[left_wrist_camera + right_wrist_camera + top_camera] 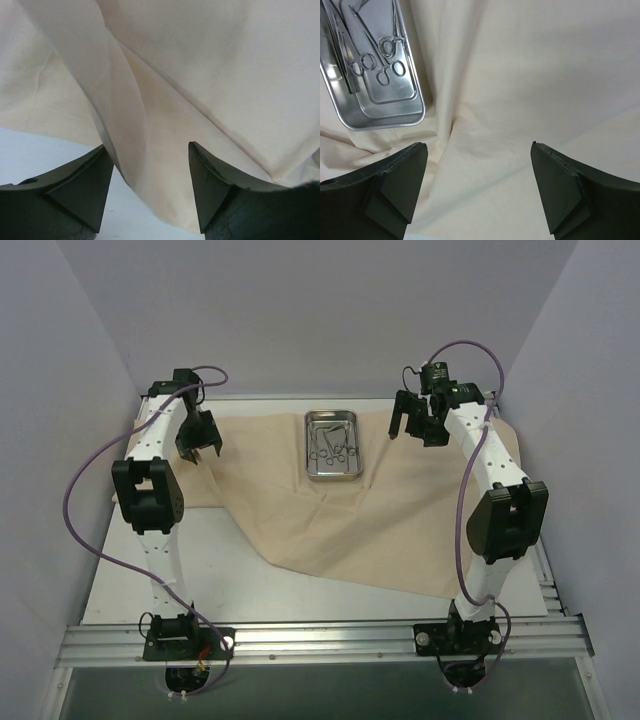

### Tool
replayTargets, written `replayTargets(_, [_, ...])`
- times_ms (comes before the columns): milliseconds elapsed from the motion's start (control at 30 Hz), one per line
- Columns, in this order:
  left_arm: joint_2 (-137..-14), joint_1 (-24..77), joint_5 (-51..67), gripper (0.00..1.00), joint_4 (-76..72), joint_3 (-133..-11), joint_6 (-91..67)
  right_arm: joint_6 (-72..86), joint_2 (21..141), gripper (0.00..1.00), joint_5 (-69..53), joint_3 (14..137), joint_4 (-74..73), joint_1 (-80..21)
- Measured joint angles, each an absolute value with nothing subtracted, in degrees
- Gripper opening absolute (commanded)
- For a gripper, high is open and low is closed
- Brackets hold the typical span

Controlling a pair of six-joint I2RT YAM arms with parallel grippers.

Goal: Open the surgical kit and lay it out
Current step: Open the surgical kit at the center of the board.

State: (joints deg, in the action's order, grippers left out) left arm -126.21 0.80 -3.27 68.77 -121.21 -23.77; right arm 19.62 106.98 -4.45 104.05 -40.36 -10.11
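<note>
Since wrap (350, 525) lies partly spread on counter (200, 585), tray (333, 469) at its far middle, forceps (330, 443) inside: step likely unfolding wrap further. Left claw (203, 454) apart, astride fold (130, 130) at wrap's left edge, not clamped. Right claw (413, 433) wide apart over wrap, right of tray. Pinch edge only, draw outward low, avoid jolting tray.

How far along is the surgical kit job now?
Done: the large beige cloth wrap lies partly opened, creased. In hand: nothing; left end effector and right end effector hover open above it. Left: silver ring-handled forceps lie inside the shiny rectangular steel tray.
</note>
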Motion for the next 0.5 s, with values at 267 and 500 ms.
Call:
replayTargets(267, [-127.96, 0.05, -4.16, 0.07, 69.12, -119.98, -22.87, 19.64, 105.73, 0.87, -4.54, 101.56, -40.99, -10.07])
replayTargets(500, [-119.09, -2.33, -5.5, 0.02, 63.22, -102.19, -23.33, 19.16, 105.69, 0.87, -4.8, 101.56, -41.01, -10.13])
